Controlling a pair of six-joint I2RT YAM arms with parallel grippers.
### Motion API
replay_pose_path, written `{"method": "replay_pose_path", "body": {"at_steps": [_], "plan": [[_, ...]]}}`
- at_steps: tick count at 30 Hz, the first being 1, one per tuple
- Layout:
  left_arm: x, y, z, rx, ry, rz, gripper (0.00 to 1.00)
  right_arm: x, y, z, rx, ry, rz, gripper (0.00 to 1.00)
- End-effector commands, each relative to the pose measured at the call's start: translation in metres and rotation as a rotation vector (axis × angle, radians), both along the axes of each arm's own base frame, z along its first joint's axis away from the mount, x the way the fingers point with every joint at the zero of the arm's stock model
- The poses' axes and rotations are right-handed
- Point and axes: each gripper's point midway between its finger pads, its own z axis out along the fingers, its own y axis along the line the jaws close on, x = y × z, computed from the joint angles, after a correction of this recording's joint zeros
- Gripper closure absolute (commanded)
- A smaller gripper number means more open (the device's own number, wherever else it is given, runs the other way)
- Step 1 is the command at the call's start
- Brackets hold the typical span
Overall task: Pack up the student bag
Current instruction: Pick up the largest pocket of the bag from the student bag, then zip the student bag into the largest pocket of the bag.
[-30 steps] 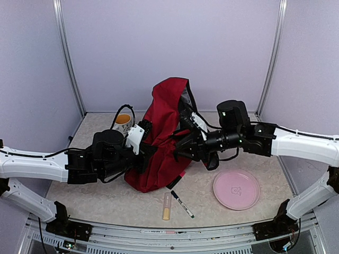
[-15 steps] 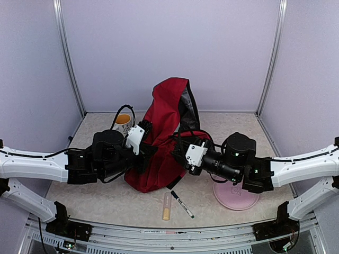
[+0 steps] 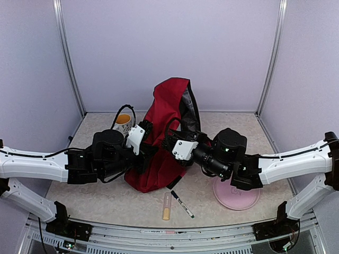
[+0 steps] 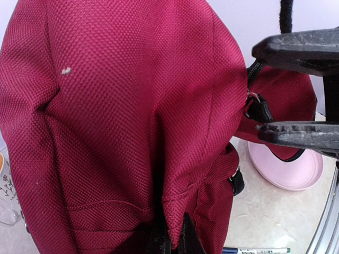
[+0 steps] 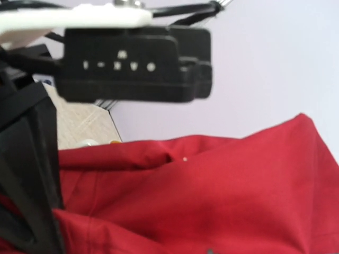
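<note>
Top external alone: tube [image 3: 167, 206] near bag [image 3: 167, 116]

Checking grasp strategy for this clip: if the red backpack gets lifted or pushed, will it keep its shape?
Probably floppy: the backpack fabric creases where the left fingers pinch a fold. It likely slumps or tips if released, as it stands tall and narrow.
</note>
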Motion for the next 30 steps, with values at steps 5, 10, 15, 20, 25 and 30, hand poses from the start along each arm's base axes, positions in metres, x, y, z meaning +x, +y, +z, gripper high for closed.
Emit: {"method": "replay_pose_path", "body": {"at_steps": [5,10,15,20,25,30], "plan": [[-0.002,-0.006,0.044,-0.112,-0.062,-0.022,1.0,0.012,-0.003,-0.012,-0.068,0.024,-0.011,0.63],[-0.002,-0.007,0.045,-0.115,-0.063,-0.025,1.0,0.02,-0.012,-0.012,-0.07,0.043,-0.044,0.77],[-0.003,-0.007,0.044,-0.114,-0.061,-0.026,1.0,0.015,-0.013,0.003,-0.021,0.052,-0.014,1.0],[-0.003,-0.003,0.037,-0.11,-0.044,-0.021,1.0,0.012,-0.027,0.028,0.087,0.102,0.028,1.0],[-0.004,0.003,0.032,-0.118,-0.024,-0.011,1.0,0.01,-0.043,0.061,0.238,0.189,0.109,1.0],[-0.006,0.006,0.025,-0.116,-0.006,-0.017,1.0,0.026,-0.057,0.083,0.359,0.322,0.15,1.0]]}}
